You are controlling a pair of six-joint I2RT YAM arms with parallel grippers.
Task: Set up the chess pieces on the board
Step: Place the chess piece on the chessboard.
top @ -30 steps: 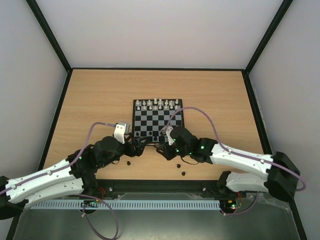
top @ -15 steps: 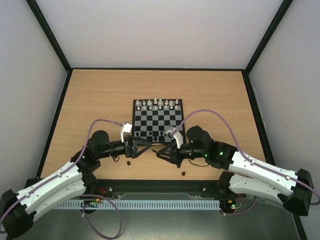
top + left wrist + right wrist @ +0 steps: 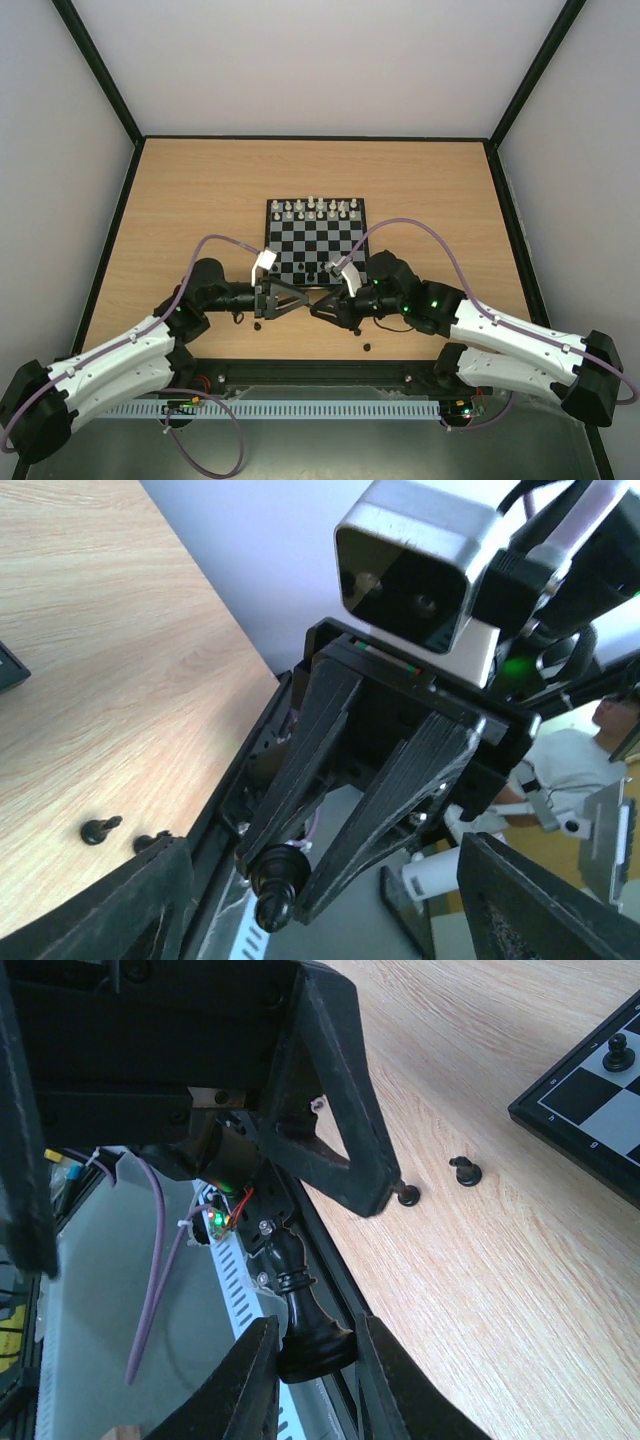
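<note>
Now the spread left hand [image 3: 296,298] has reached the right hand [image 3: 314,1372] pinching a chess piece [image 3: 303,1322].

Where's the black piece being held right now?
The right wrist view shows the black piece pinched in the right claw, raised just off the board's near edge, facing the open left claw.

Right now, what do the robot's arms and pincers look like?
Both the left arm and right arm have white shells with chunky black joints. A thin purple cable loops along each one, and green lights glow on the right arm. The left pincer and right pincer are black, each with two wedge-shaped fingers; a silver camera box tops the right one.
</note>
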